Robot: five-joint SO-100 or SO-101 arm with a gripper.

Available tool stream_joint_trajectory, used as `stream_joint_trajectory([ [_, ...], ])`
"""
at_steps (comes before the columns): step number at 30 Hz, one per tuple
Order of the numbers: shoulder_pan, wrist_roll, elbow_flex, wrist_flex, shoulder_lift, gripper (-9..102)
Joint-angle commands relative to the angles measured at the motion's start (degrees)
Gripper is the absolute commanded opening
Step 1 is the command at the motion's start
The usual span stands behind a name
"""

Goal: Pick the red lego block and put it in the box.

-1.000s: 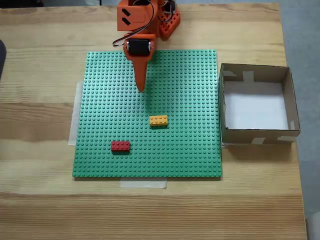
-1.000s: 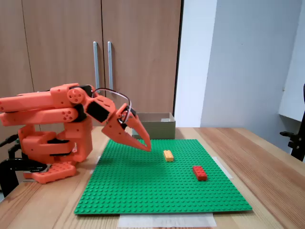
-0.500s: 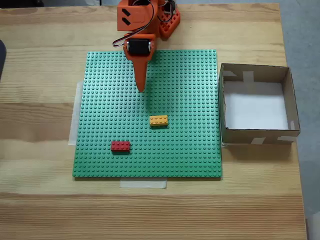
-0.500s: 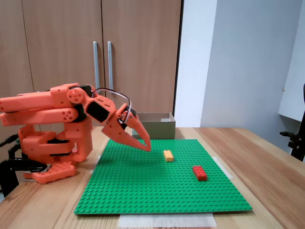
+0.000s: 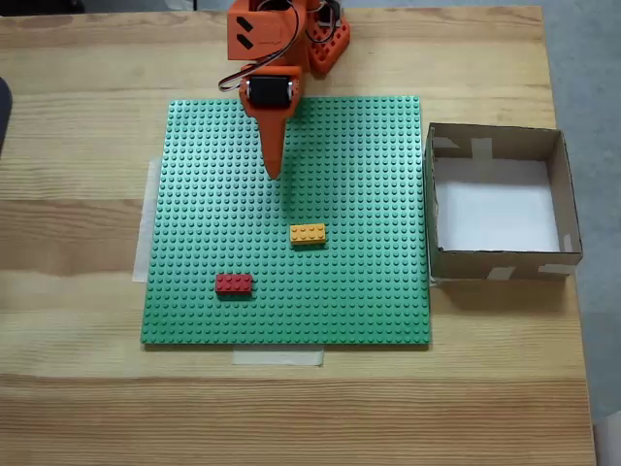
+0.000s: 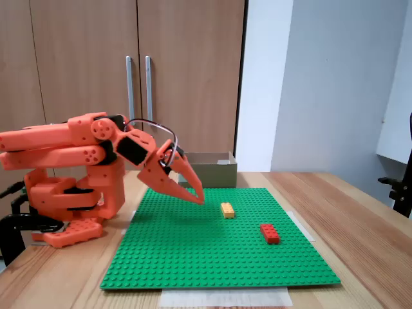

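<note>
The claw (image 5: 274, 171) hangs pressed together and empty above the green baseplate (image 5: 369, 175), well apart from the red block (image 5: 234, 283), which sits on the plate near the yellow block (image 5: 308, 234); the box (image 5: 568, 194) stands beside the plate on the worktop (image 5: 78, 194)

**Open plate, no brick in the lane**

Bare green baseplate (image 5: 359, 175) lies between the claw (image 5: 274, 173) and the red lego block (image 5: 234, 283), which sits well apart from anything. The yellow-orange brick (image 5: 308, 234) stands off to the right of that line in a fixed view from above. The box (image 5: 434, 209) beside the plate's right edge is open-topped; its cardboard walls rise above the studs
</note>
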Motion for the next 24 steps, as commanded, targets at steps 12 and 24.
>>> stream_joint_trajectory([
  [12,0.00,4.75,-4.13,4.31,-0.53,-1],
  [24,-0.09,1.85,-26.28,13.45,-16.88,-1],
])
